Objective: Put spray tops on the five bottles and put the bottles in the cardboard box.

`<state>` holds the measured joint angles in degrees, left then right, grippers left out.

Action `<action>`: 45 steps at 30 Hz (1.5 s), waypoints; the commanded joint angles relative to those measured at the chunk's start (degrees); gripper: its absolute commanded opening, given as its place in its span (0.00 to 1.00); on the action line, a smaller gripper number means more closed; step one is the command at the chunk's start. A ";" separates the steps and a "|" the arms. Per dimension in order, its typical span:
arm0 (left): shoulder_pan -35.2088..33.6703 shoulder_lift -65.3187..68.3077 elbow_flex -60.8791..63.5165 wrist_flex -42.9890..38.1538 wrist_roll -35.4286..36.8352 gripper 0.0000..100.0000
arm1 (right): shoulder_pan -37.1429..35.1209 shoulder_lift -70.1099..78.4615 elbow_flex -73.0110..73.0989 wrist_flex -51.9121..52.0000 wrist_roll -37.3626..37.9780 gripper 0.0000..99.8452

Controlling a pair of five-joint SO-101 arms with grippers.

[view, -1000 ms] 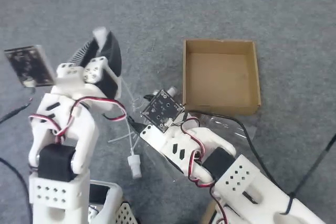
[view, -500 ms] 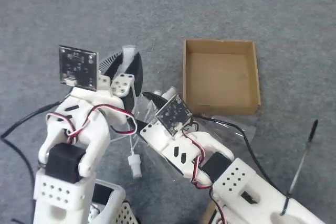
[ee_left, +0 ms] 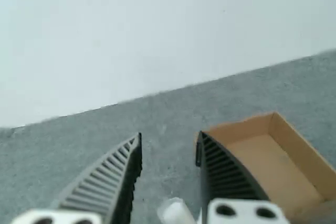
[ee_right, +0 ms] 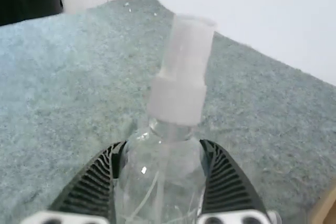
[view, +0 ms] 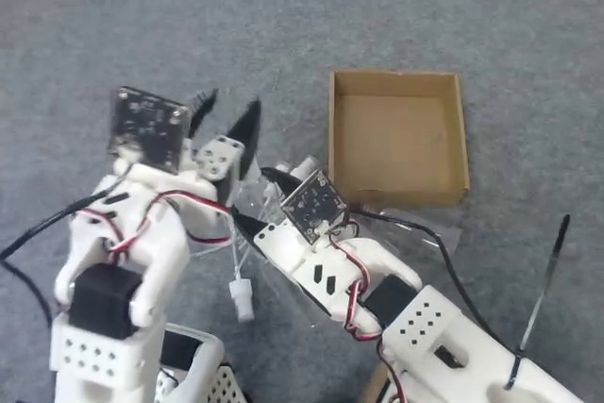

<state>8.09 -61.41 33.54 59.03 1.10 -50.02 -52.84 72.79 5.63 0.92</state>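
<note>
One bottle capped and gripped, none boxed yet; most of the task looks left.
A loose spray top (view: 243,297) lies on the tabletop behind both arms' fingertips. The right fingers (ee_right: 92,187) clamp a clear bottle (ee_right: 157,171), fitted spray top (ee_right: 178,77) just past their tips. The left fingers (ee_left: 113,182) are partly open and empty. The cardboard box (view: 396,139) beyond is empty.

high: overhead, downward | wrists: close, forward | high+left share cardboard box (view: 396,139)

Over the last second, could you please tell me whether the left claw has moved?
Yes. In the high view, the left claw has shifted sideways, closer to the cardboard box, and it has opened.
</note>
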 commanded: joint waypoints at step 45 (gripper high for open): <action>-15.03 -3.25 2.68 8.09 -4.04 0.10 | 1.10 -2.51 -1.14 1.45 -0.79 0.01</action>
<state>-4.31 -62.73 33.89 67.65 -3.03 -50.02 -53.01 72.70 5.71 0.92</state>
